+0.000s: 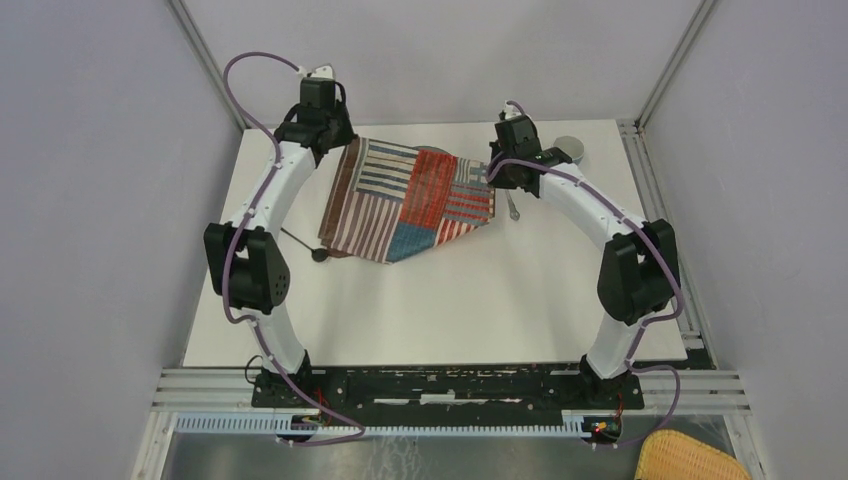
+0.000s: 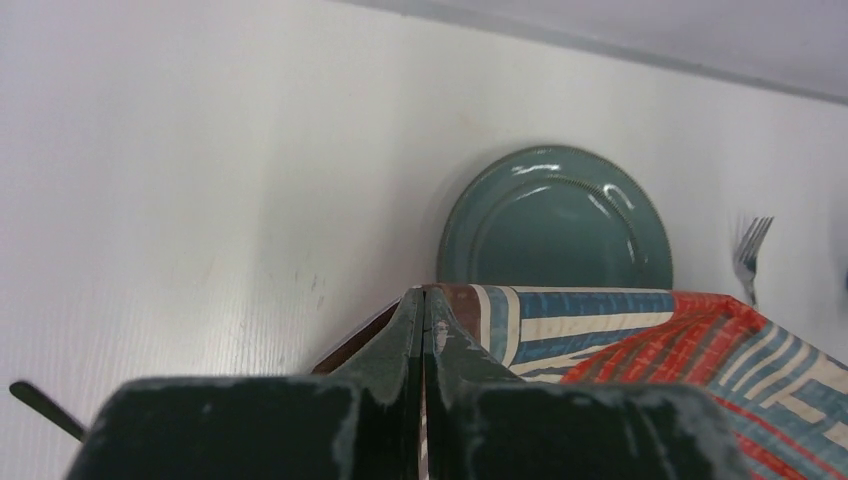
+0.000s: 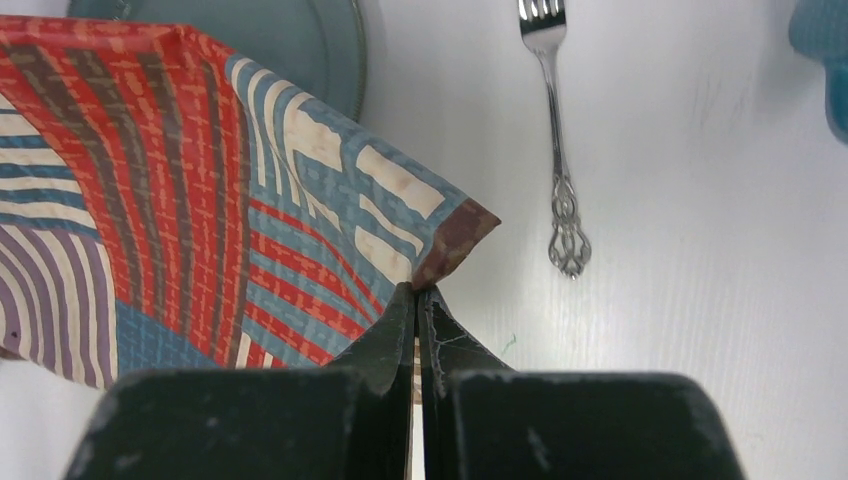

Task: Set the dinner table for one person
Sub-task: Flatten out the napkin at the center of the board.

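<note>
A striped patchwork placemat (image 1: 410, 200) hangs spread over the far half of the white dinner table (image 1: 450, 300), held up by two corners. My left gripper (image 1: 345, 142) is shut on its far-left corner; in the left wrist view the jaws (image 2: 424, 300) pinch the brown hem of the cloth (image 2: 640, 330). My right gripper (image 1: 492, 172) is shut on the far-right corner, the jaws (image 3: 416, 295) pressed together on the brown tip of the mat (image 3: 200, 170). A teal plate (image 2: 555, 220) lies on the table beyond and beneath the cloth, and a silver fork (image 3: 558, 140) lies beside it.
A dark long-handled spoon (image 1: 302, 243) lies on the table left of the mat. A grey round dish (image 1: 570, 150) stands at the far right behind the right wrist. A blue object (image 3: 820, 50) shows at the right wrist view's corner. A yellow woven item (image 1: 690, 460) lies off the table, near right.
</note>
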Action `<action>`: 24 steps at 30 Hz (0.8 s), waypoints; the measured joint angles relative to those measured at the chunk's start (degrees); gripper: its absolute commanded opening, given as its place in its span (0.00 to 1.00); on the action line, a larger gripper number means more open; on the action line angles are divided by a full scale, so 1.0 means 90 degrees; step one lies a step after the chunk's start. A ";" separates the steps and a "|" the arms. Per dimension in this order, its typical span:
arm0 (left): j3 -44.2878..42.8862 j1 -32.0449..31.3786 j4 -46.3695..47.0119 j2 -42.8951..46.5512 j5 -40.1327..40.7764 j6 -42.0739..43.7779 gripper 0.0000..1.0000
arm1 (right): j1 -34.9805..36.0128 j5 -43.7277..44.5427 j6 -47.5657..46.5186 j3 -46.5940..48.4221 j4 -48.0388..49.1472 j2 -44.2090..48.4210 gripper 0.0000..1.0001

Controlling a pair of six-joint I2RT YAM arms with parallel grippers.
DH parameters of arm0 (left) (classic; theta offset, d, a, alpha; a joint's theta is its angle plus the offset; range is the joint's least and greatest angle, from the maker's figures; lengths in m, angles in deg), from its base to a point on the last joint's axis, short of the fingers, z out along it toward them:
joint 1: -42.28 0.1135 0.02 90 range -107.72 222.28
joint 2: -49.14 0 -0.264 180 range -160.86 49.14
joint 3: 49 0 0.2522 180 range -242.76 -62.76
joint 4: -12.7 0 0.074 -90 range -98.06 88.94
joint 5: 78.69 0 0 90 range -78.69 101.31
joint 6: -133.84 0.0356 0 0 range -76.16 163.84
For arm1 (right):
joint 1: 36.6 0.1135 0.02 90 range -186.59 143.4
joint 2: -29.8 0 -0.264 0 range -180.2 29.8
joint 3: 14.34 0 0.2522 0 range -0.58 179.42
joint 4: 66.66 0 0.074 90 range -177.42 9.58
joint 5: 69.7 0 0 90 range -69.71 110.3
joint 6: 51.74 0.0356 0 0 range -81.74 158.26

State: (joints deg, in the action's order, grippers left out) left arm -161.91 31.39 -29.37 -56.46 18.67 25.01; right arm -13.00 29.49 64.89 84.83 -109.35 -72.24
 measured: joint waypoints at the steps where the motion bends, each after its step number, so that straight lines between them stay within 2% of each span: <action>1: -0.0134 0.0000 -0.0005 0.0000 0.0000 0.0000 0.02 | 0.0000 0.0000 -0.0019 0.0172 -0.0034 -0.0097 0.00; 8: -0.0556 0.0010 -0.0036 0.0000 -0.0049 -0.0007 0.02 | -0.0056 0.0012 -0.0238 0.1107 -0.0231 -0.0398 0.00; 13: -0.0503 0.0017 -0.0036 0.0036 -0.0092 -0.0073 0.02 | -0.0172 0.0015 -0.0369 0.1214 -0.0231 -0.0381 0.00; 20: 0.0525 -0.0044 -0.0046 0.1127 -0.0182 -0.0172 0.02 | -0.0170 -0.0017 -0.0447 0.0741 -0.0226 0.0131 0.00; 24: 0.0709 -0.0102 -0.0095 0.1795 -0.0238 -0.0238 0.02 | -0.0175 -0.0036 -0.0447 0.0588 -0.0219 0.0491 0.00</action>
State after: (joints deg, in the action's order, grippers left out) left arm -155.53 30.47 -30.23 -40.31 16.53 22.86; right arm -14.57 29.16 60.87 90.11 -111.31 -67.82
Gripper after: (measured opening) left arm 0.024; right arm 0.009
